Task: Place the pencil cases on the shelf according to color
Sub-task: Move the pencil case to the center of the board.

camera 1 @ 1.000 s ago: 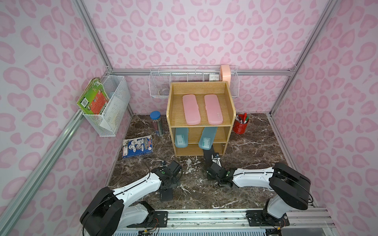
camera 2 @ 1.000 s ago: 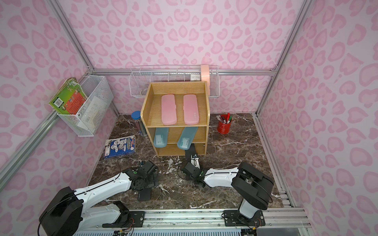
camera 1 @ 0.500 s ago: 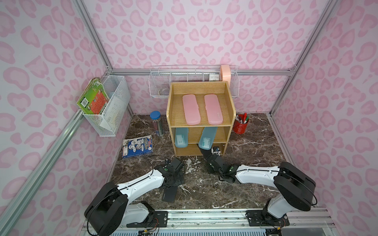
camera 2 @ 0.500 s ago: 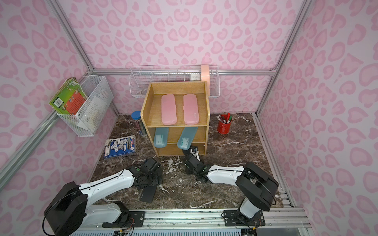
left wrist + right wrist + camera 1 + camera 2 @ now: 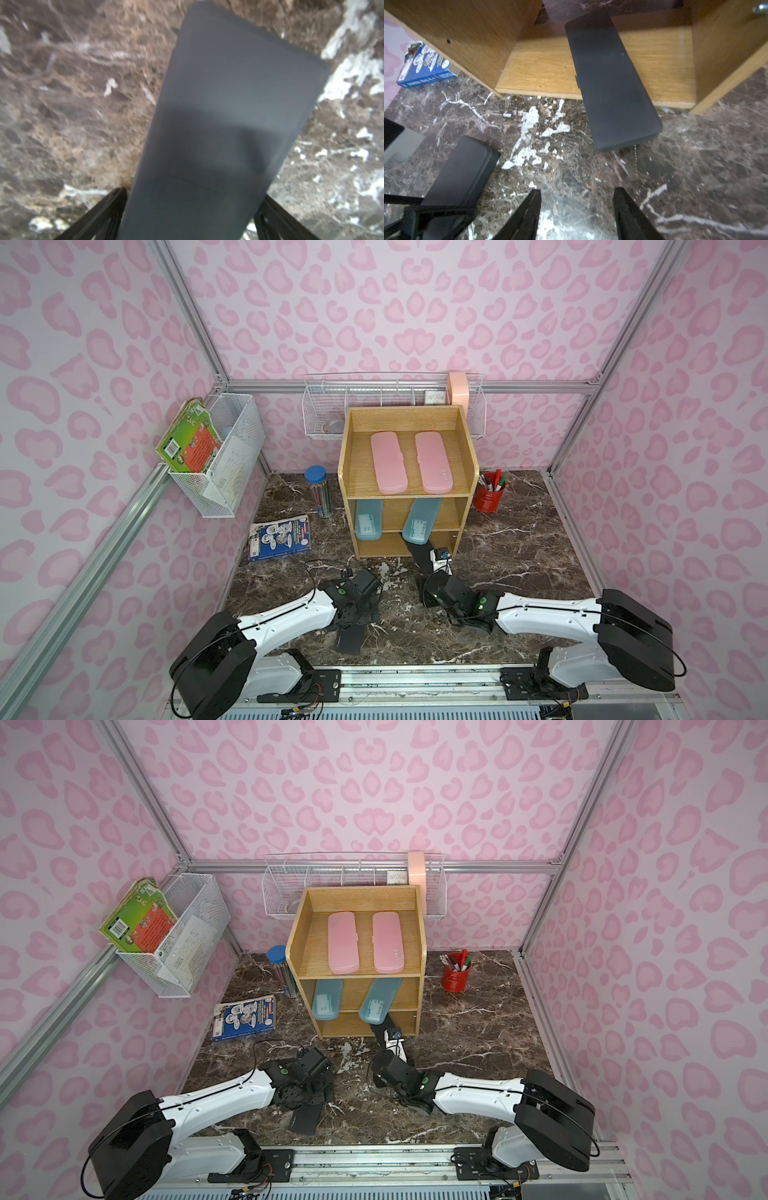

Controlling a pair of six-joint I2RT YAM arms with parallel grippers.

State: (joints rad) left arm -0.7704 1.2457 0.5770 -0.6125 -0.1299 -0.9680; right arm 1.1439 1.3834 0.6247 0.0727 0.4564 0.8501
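Red cup (image 5: 489,499), pencil tube (image 5: 322,495) and booklet (image 5: 280,537) occupy the tabletop (image 5: 519,547).

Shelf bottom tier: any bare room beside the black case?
Yes: bare wood between the black case and the shelf wall nearer the blue booklet; another strip on its other side. Middle tier crowded: two teal cases.

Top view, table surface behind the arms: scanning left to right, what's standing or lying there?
Blue booklet → pencil tube with blue lid → wooden shelf → red pen cup.
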